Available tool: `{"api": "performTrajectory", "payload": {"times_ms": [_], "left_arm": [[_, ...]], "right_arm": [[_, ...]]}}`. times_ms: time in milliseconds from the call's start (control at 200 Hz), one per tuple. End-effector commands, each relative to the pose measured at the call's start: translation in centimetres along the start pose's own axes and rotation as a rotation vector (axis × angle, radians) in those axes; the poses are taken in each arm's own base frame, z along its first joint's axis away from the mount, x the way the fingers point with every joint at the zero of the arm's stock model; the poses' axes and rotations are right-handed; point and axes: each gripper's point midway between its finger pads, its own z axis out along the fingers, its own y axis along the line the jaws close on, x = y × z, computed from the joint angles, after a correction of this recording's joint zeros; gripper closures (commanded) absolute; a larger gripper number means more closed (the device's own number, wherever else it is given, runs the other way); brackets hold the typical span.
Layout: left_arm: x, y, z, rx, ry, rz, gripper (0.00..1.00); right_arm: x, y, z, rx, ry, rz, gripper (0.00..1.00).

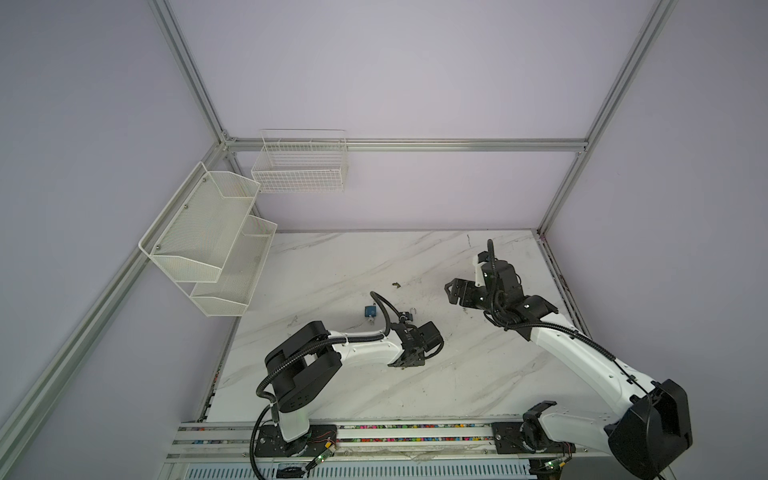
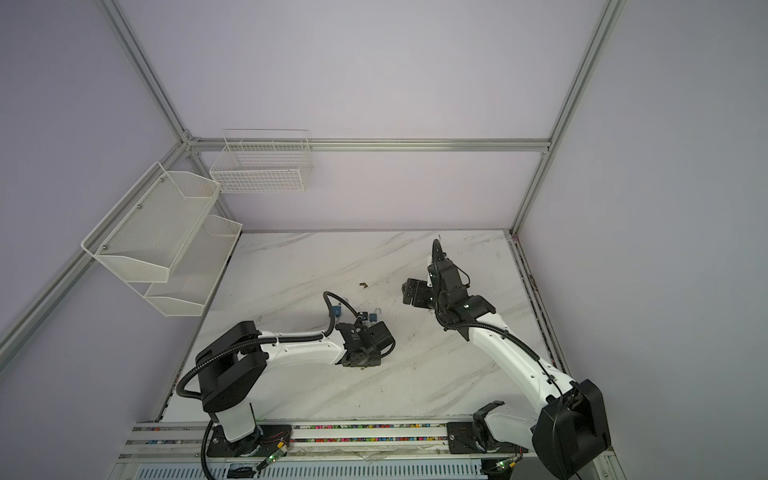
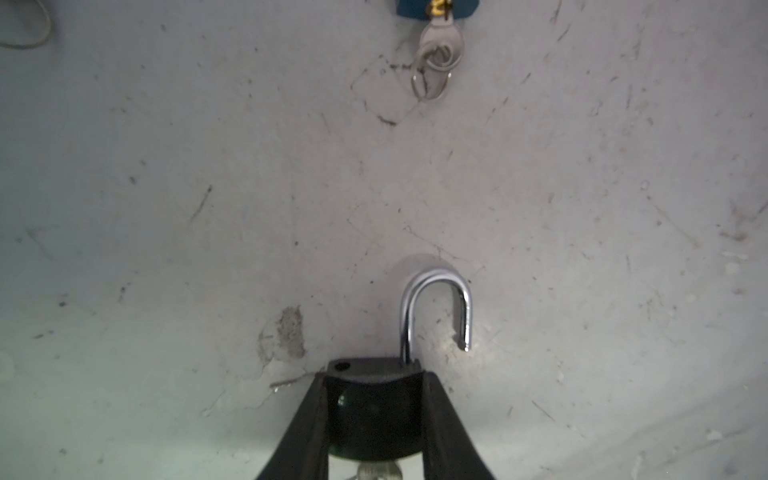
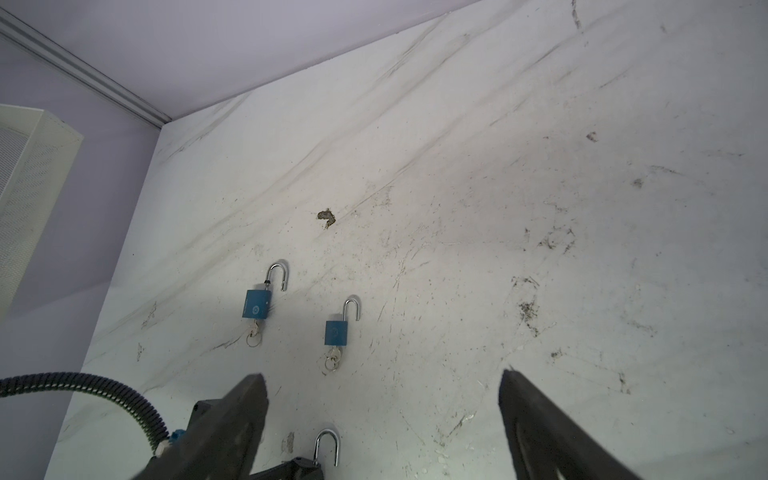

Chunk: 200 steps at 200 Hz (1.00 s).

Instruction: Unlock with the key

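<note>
At the far left the shelf point(image 1: 208, 249) hangs on the wall and plays no part here. On the table point(image 4: 540, 208) the left lock point(image 4: 255, 305) lies flat with its shackle sprung and the left key point(image 4: 254, 331) in its base. Just to its right the middle lock point(image 4: 336, 332) lies the same way, open, with the middle key point(image 4: 334, 355) in it. Nearer the front, the left gripper point(image 3: 374, 376) is narrowed onto the held lock point(image 3: 370, 409) and clamps its body from both sides. The shackle point(image 3: 434, 286) points away from the wrist, and its free leg hangs clear of the body, so this lock is open too. A silvery piece at its base, deep between the fingers, is probably the key point(image 3: 376, 469), though little of it shows. Further right, the right gripper point(image 4: 382, 374) hangs above the table with its fingers spread wide and nothing between them, well apart from all three locks. The turning step looks finished, since no closed shackle is in view. The next move seems to fall to the left gripper: lower the held lock flat beside the others, spread the fingers evenly, and lift straight off so the body does not drag.
</note>
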Motion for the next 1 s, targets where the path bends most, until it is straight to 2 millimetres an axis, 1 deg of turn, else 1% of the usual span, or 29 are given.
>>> {"api": "performTrajectory", "payload": {"times_ms": [0,55,100,135,210,235,260,285,365,450,495,545,585,615,630,635,640,650,665,725,770,785,810,850,860,890,930,980,995], "left_arm": [[-1.3,-1.4,-1.2,0.013,-0.016,-0.058,1.0],[-1.2,-1.2,-1.1,0.006,-0.011,-0.064,0.98],[-1.2,-1.1,-1.3,0.01,-0.014,-0.071,0.91],[-1.4,-1.0,-1.5,0.011,-0.02,-0.076,0.82],[-2.0,-1.3,-2.3,0.027,-0.045,-0.076,0.66],[-2.5,-1.4,-2.6,0.034,-0.057,-0.084,0.6],[-2.8,-1.4,-3.0,0.038,-0.066,-0.097,0.52],[-3.2,-1.5,-3.4,0.047,-0.073,-0.101,0.46],[-4.9,-1.9,-5.2,0.085,-0.12,-0.115,0.32],[-7.0,-1.7,-8.1,0.125,-0.209,-0.131,0.17],[-8.1,-1.1,-9.6,0.14,-0.258,-0.149,0.11],[-9.6,0.1,-11.3,0.143,-0.319,-0.156,0.05],[-10.8,1.7,-12.6,0.124,-0.384,-0.159,0.0],[-11.7,3.2,-13.7,0.101,-0.44,-0.155,0.0],[-12.1,4.0,-13.9,0.082,-0.46,-0.154,0.0],[-12.2,4.3,-13.8,0.071,-0.465,-0.152,0.0],[-12.5,4.6,-14.4,0.077,-0.479,-0.158,0.0],[-12.9,5.3,-15.0,0.074,-0.498,-0.164,0.0],[-13.4,6.3,-15.5,0.061,-0.518,-0.175,0.0],[-14.9,10.4,-16.2,-0.004,-0.576,-0.196,0.0],[-15.8,14.3,-16.0,-0.067,-0.593,-0.237,0.0],[-16.0,15.2,-15.9,-0.082,-0.601,-0.242,0.0],[-16.6,17.6,-16.0,-0.129,-0.628,-0.265,0.0],[-17.2,20.8,-15.9,-0.213,-0.676,-0.27,0.0],[-17.4,21.7,-15.9,-0.236,-0.69,-0.278,0.0],[-17.9,23.7,-15.8,-0.298,-0.727,-0.265,0.0],[-17.9,26.4,-14.6,-0.372,-0.744,-0.245,0.0],[-18.1,29.0,-13.0,-0.41,-0.752,-0.247,0.0],[-18.0,30.3,-12.6,-0.431,-0.749,-0.271,0.0]], "right_arm": [[-0.6,0.1,-0.3,-0.035,-0.029,0.004,0.1],[-0.6,-0.2,-0.1,-0.032,-0.026,0.008,0.1],[-0.7,-0.2,-0.1,-0.036,-0.027,0.009,0.1],[-0.7,-0.2,0.0,-0.038,-0.027,0.009,0.1],[-1.2,-0.2,-0.2,-0.039,-0.044,0.009,0.1],[-1.4,-0.2,-0.3,-0.036,-0.053,0.007,0.1],[-1.6,-0.3,-0.4,-0.032,-0.061,0.004,0.1],[-1.8,-0.4,-0.5,-0.022,-0.071,0.002,0.1],[-2.7,-1.0,-0.9,0.009,-0.108,-0.001,0.09],[-4.2,-1.6,-1.4,0.049,-0.165,0.002,0.08],[-5.2,-2.1,-1.7,0.077,-0.205,0.009,0.07],[-6.4,-2.8,-2.0,0.114,-0.258,0.019,0.06],[-7.4,-3.7,-2.2,0.156,-0.3,0.031,0.06],[-8.0,-4.7,-2.3,0.189,-0.333,0.042,0.05],[-8.5,-5.1,-2.4,0.206,-0.353,0.049,0.05],[-8.6,-5.3,-2.5,0.214,-0.359,0.052,0.05],[-8.7,-5.5,-2.5,0.22,-0.365,0.054,0.05],[-8.9,-5.8,-2.5,0.231,-0.376,0.058,0.04],[-9.2,-6.4,-2.6,0.251,-0.393,0.066,0.04],[-10.3,-8.8,-3.0,0.329,-0.458,0.092,0.03],[-10.7,-10.6,-3.2,0.389,-0.504,0.101,0.03],[-10.8,-11.2,-3.2,0.41,-0.515,0.099,0.03],[-10.9,-12.2,-3.3,0.44,-0.542,0.099,0.03],[-10.7,-14.0,-3.3,0.496,-0.576,0.104,0.03],[-10.4,-14.4,-3.1,0.511,-0.577,0.102,0.03],[-10.2,-15.7,-3.0,0.544,-0.6,0.096,0.03],[-9.8,-17.4,-2.4,0.585,-0.606,0.074,0.03],[-9.1,-19.8,-1.6,0.646,-0.599,0.068,0.03],[-9.1,-20.5,-1.5,0.66,-0.601,0.072,0.03]]}}
